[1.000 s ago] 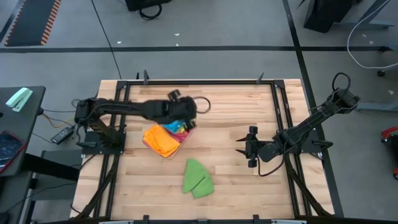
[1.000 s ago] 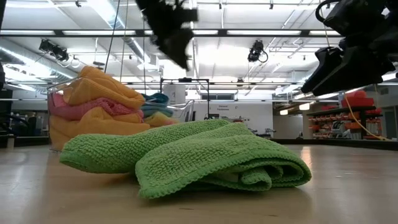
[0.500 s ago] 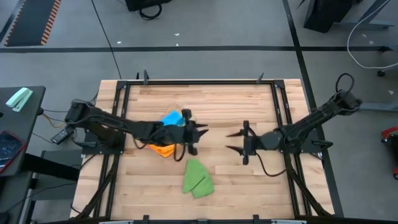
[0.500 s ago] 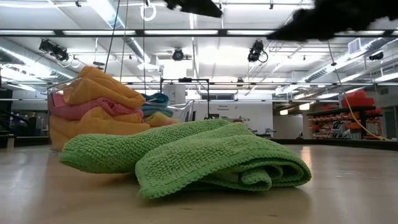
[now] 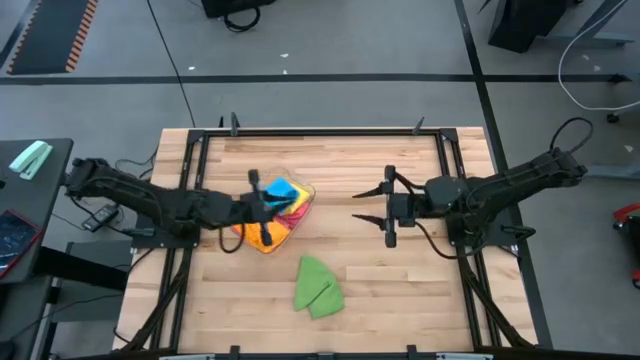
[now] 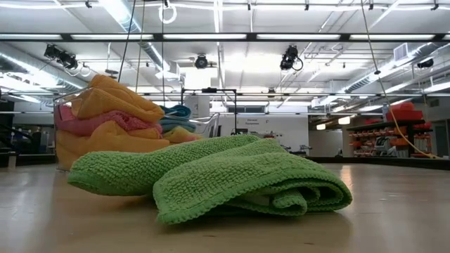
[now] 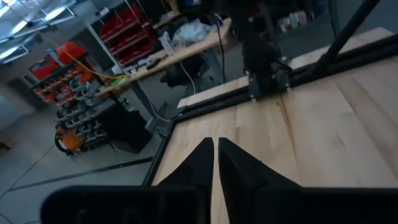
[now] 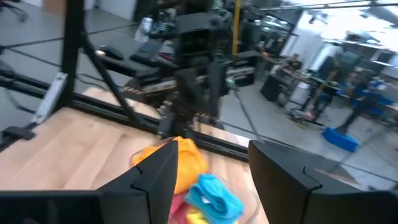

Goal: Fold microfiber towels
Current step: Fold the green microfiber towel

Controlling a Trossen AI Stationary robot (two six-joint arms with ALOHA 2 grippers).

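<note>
A green towel (image 5: 318, 287) (image 6: 211, 176) lies loosely folded on the wooden table, toward its near edge. Orange (image 5: 262, 235), blue (image 5: 283, 189) and pink (image 6: 84, 121) towels are heaped in a clear tub (image 5: 308, 203). My left gripper (image 5: 270, 207) (image 7: 215, 149) hovers high over the tub, shut with nothing between its fingers, which point toward the table's right. My right gripper (image 5: 362, 204) (image 8: 211, 149) hangs open and empty over mid-table, facing the tub. Neither gripper shows in the low view.
A black metal frame (image 5: 320, 131) runs round the tabletop. Bare wood (image 5: 400, 290) lies right of the green towel. Beyond the table stand shelves and benches (image 7: 81, 93), and a side stand at the left holds small items (image 5: 30, 158).
My left gripper has drawn back from mid-table toward the left edge, stopping over the tub, and has shut. My right gripper has moved toward the far edge and a little leftward, staying open. Both have risen out of the low view. The towels have not moved.
</note>
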